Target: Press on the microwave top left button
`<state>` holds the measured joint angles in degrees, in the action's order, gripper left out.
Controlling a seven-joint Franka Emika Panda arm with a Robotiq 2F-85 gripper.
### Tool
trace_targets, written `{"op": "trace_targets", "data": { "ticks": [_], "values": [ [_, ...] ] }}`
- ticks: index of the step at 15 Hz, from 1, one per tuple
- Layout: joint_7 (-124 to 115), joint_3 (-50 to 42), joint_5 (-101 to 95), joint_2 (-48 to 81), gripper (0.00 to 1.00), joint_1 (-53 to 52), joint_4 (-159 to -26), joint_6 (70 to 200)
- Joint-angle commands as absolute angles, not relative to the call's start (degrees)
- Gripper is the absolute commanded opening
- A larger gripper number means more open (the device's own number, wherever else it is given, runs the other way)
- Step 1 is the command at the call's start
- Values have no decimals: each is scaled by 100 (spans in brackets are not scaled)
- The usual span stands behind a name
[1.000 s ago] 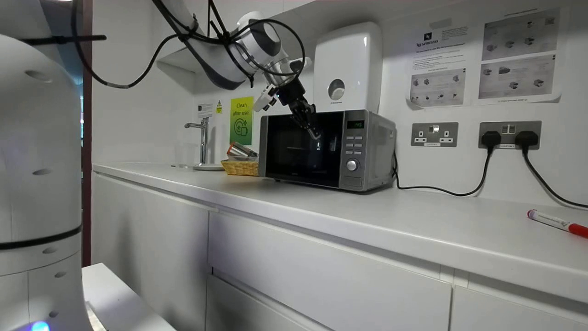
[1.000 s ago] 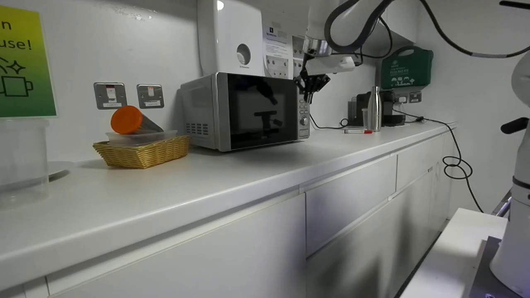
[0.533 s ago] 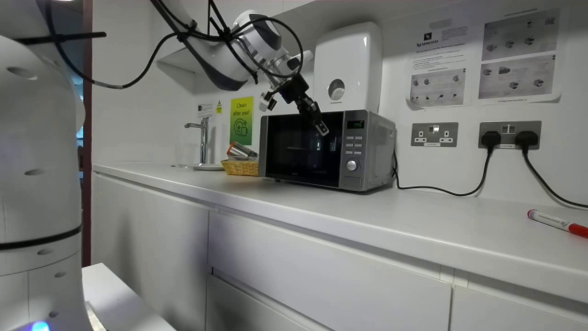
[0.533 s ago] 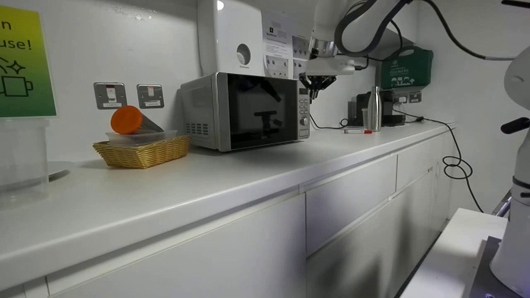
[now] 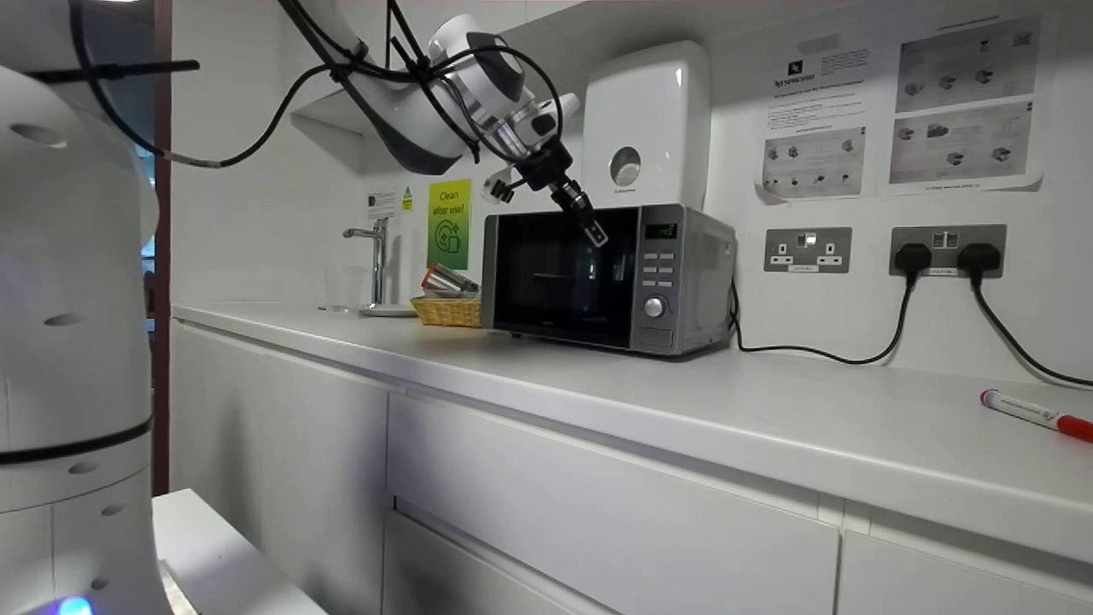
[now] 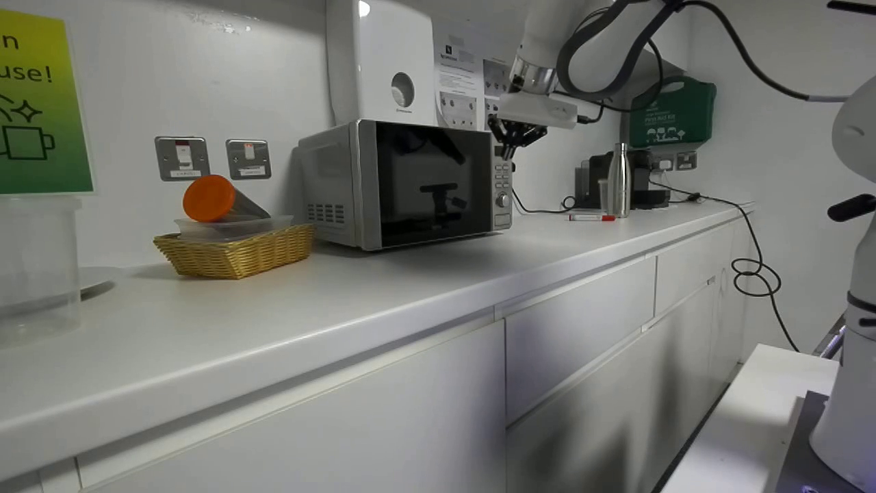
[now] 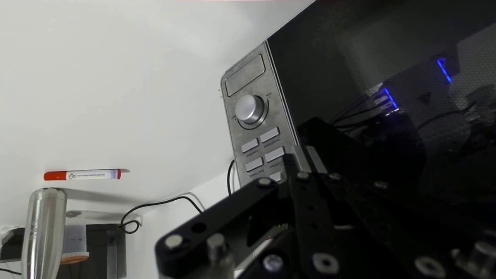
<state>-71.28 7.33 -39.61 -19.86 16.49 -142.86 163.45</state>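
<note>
The silver-grey microwave with a black glass door stands on the counter in both exterior views. Its control strip has a green display, rows of grey buttons and a knob. The top left button shows in an exterior view. In the wrist view, which stands upside down, it is partly hidden behind a finger. My gripper is shut and empty, its fingertips in front of the door beside the control strip. It also shows in an exterior view and the wrist view. I see no contact with the button.
A wicker basket with a plastic tub and an orange-lidded container is beside the microwave. A red and white marker and a steel bottle are on the counter. A white dispenser hangs above. Black cables run to wall sockets.
My gripper has moved up a little. The wrist has turned slightly. The microwave has not moved.
</note>
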Motion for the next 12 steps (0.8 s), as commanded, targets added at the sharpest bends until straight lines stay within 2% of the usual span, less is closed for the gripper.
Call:
{"op": "trace_targets", "data": {
  "ticks": [1,12],
  "values": [
    [-7213,597,-3938,-1820,0,1751,-14212,16628],
    [-6830,148,-3303,-1129,0,1470,-13631,16661]
  ]
}}
